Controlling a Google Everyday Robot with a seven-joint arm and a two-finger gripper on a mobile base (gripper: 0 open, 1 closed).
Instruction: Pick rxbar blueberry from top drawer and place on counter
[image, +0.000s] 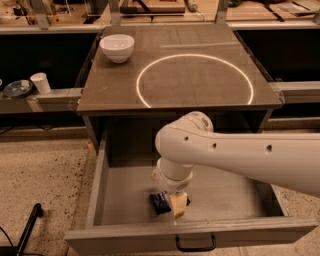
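Note:
The top drawer (95, 187) is pulled open below the counter (115, 82), which bears a bright ring of light. The rxbar blueberry (160, 202), a small dark navy bar, lies on the drawer floor near the front, partly hidden by my gripper. My gripper (177, 206) hangs from the white arm inside the drawer, right at the bar's right end and touching or nearly touching it.
A white bowl (117, 47) stands at the counter's back left. A white cup (40, 82) and a dark dish (17, 88) sit on a low shelf at the left. A black handle (195, 245) is on the drawer front. A black rod (27, 227) leans at the lower left.

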